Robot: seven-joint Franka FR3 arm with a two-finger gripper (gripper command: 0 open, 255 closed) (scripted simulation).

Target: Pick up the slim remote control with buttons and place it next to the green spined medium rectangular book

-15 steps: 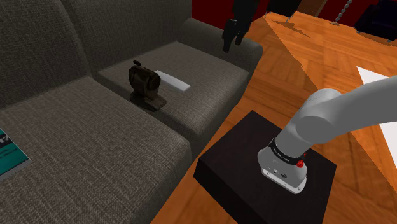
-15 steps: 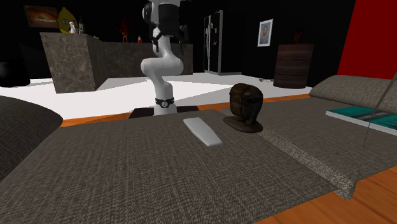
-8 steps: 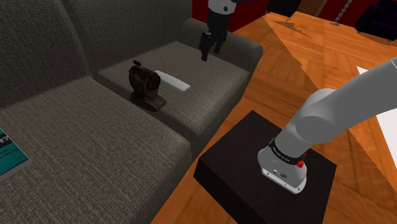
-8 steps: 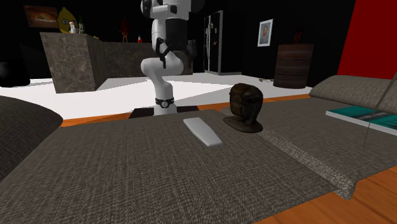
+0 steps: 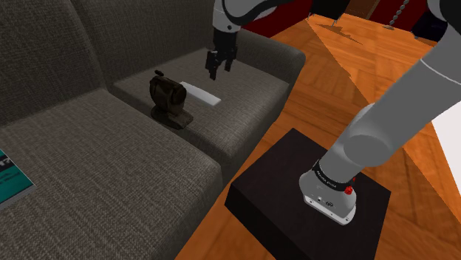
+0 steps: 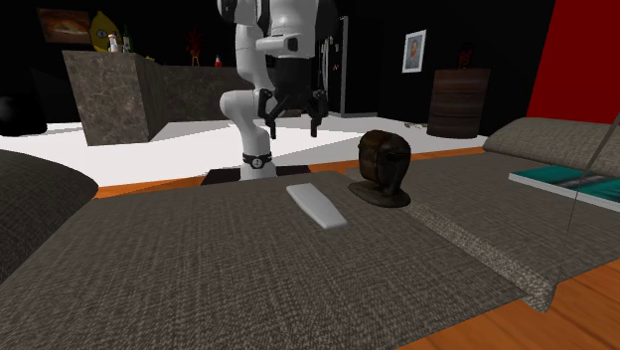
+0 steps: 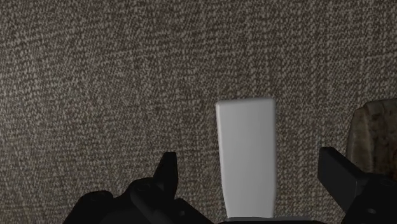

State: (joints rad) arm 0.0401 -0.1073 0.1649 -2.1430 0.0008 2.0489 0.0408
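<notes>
One wide-open, empty claw [image 5: 215, 70], downward above the white remote [image 5: 201, 92], arm outstretched.

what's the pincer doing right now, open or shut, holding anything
Pincer: open, holding nothing; the white remote lies untouched on the sofa.

Coarse grey woven cloth on the sofa [image 5: 111, 170], smooth matt white remote [image 7: 247, 153], polished wooden floor [image 5: 354, 59].
</notes>
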